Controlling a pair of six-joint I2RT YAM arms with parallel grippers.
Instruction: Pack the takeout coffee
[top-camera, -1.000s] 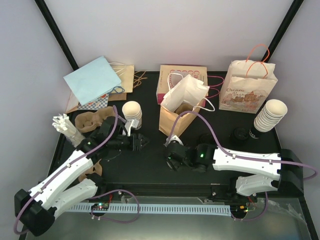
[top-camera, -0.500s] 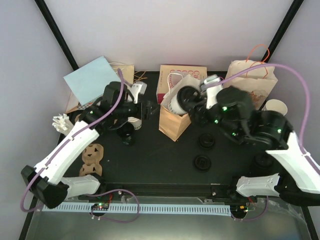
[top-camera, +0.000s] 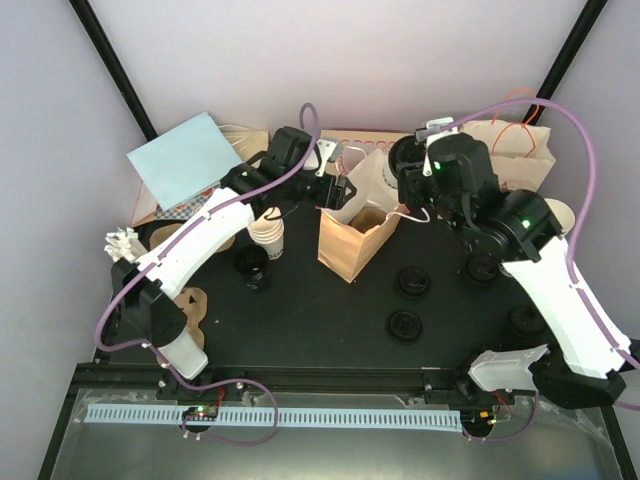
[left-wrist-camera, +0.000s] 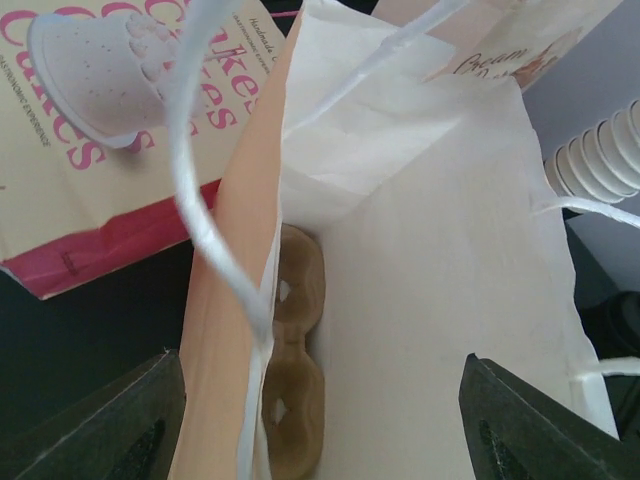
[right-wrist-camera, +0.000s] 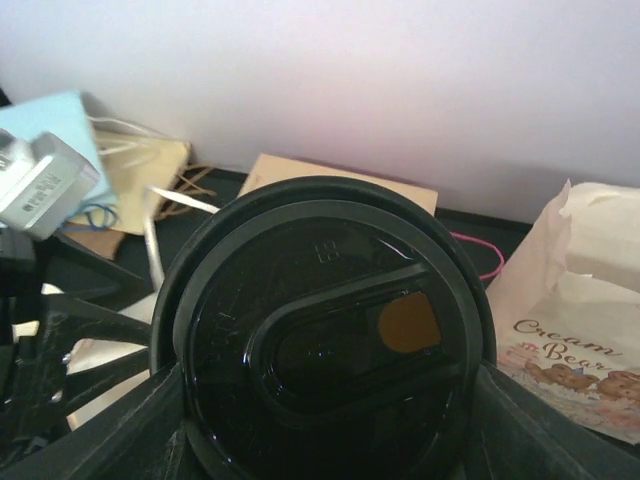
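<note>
- The takeout coffee (right-wrist-camera: 320, 330) is clamped between the fingers of my right gripper (right-wrist-camera: 330, 428). It is raised just right of the paper bag (top-camera: 345, 252) and not yet inside; I judge it is poised for lowering in.
- Its lid (right-wrist-camera: 250, 250) is glossy black plastic, round, with a raised rim and an oval recess. The cup beneath is hidden.
- My left gripper (left-wrist-camera: 315, 430) hovers over the bag's mouth with its fingers wide apart, clamping nothing. The white twisted handle (left-wrist-camera: 195, 180) loops across in front of it.
- On the bag's floor lies a brown pulp carrier (left-wrist-camera: 295, 400), rough and matte, probably the cup's seat.
- The bag's walls are thin, creased paper.
- Behind the bag stands a pink-lettered box (left-wrist-camera: 90, 210).
</note>
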